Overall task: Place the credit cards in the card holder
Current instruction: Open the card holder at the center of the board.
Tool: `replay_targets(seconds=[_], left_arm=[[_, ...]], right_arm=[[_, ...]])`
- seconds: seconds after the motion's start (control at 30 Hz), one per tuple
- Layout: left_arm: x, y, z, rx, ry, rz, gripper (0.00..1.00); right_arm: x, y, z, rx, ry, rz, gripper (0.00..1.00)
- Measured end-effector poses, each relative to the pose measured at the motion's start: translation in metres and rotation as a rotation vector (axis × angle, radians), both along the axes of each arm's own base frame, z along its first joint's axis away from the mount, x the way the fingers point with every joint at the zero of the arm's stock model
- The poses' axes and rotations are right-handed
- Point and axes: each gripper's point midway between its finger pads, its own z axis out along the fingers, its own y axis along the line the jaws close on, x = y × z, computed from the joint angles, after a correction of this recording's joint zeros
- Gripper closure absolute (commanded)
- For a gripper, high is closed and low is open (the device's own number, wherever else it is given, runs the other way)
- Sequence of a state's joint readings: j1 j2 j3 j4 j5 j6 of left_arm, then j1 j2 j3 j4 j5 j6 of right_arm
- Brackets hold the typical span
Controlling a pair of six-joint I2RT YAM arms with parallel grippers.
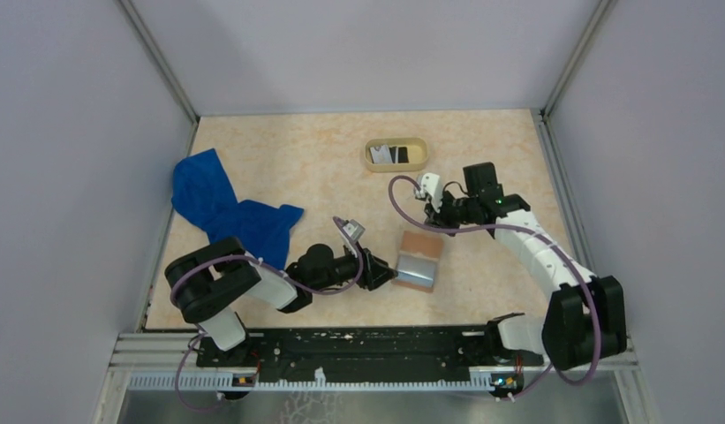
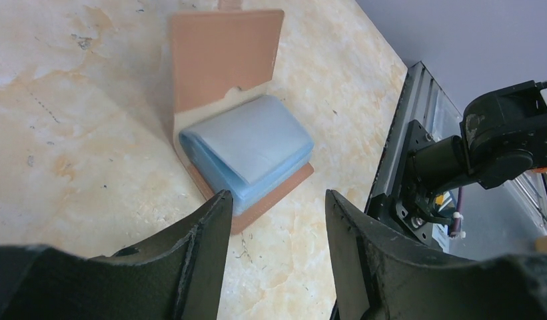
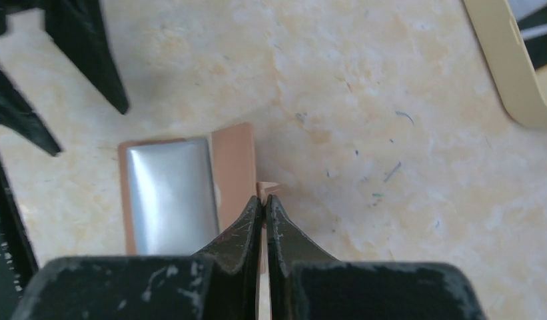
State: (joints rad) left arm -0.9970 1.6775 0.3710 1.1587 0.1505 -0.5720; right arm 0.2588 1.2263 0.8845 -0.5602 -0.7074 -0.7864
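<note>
While the card holder (image 1: 419, 259) lies open on the worktop (image 1: 297, 168) between the two arms, salmon flap to the far side and grey-blue pockets nearer, the right gripper (image 3: 264, 203) is pressed together on the small tab at the flap's edge. The left gripper (image 2: 277, 200) sits low just beside the holder's pocket end, fingers spread and holding nothing. The white card (image 1: 381, 153) and black card (image 1: 401, 155) lie side by side in the oval tan tray (image 1: 396, 167), well apart from the holder.
</note>
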Motion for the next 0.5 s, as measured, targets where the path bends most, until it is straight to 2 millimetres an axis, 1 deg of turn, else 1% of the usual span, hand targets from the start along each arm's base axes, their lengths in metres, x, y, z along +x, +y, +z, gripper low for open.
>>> replay_targets(seconds=[0.1, 0.17, 0.2, 0.23, 0.27, 0.33, 0.37, 0.4, 0.5], left_arm=[[-0.002, 0.003, -0.001, 0.001, 0.009, 0.003, 0.39], [-0.003, 0.006, -0.003, 0.005, 0.017, 0.01, 0.39], [-0.003, 0.007, -0.005, 0.007, 0.023, 0.015, 0.39], [-0.002, 0.008, -0.007, 0.011, 0.031, 0.022, 0.39], [-0.002, 0.008, -0.007, 0.011, 0.039, 0.026, 0.4], [-0.002, 0.008, -0.007, 0.006, 0.054, 0.032, 0.41], [-0.003, 0.008, -0.007, 0.003, 0.064, 0.033, 0.42], [-0.003, 0.008, -0.007, 0.0, 0.074, 0.035, 0.44], [-0.004, 0.008, -0.009, -0.011, 0.111, 0.041, 0.48]], right_arm=[[0.017, -0.014, -0.024, -0.093, 0.025, -0.081, 1.0], [0.023, -0.024, -0.042, -0.16, 0.059, -0.129, 1.0], [0.025, -0.03, -0.053, -0.197, 0.082, -0.152, 1.0], [0.027, -0.039, -0.068, -0.251, 0.118, -0.184, 1.0], [0.027, -0.04, -0.071, -0.261, 0.124, -0.188, 1.0], [0.027, -0.048, -0.083, -0.313, 0.166, -0.214, 0.98], [0.028, -0.052, -0.088, -0.339, 0.181, -0.229, 0.96], [0.029, -0.055, -0.091, -0.353, 0.19, -0.238, 0.9], [0.033, -0.06, -0.092, -0.384, 0.202, -0.272, 0.7]])
